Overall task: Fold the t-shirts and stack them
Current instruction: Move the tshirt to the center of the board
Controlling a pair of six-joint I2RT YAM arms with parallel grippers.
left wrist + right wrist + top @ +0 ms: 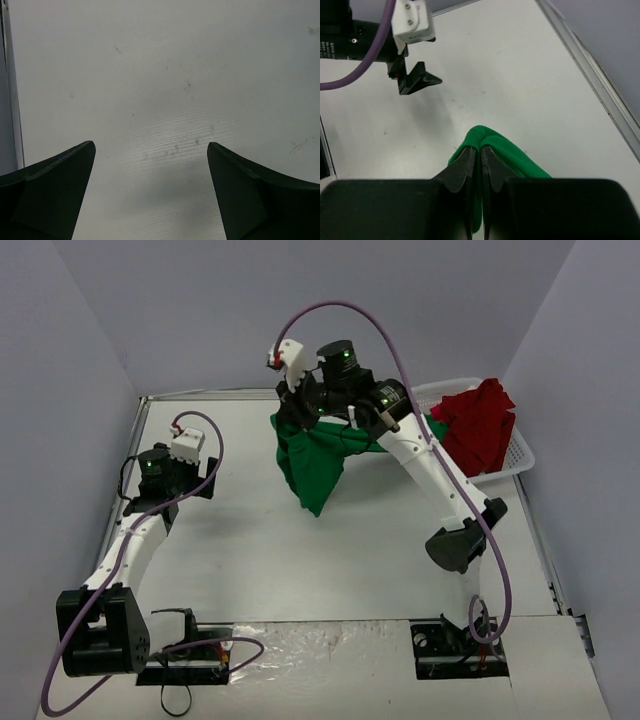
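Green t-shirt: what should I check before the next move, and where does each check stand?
1. Right tool gripping the green t-shirt: ok, shut on a fold of cloth.
2. Left tool free to help: ok, open and empty above bare table.
3. Green t-shirt spread flat for folding: not ok, it hangs bunched from the right tool.
4. Its lower end clear of the table: cannot tell.
5. Red t-shirt out of the basket: not ok, it lies heaped in it.
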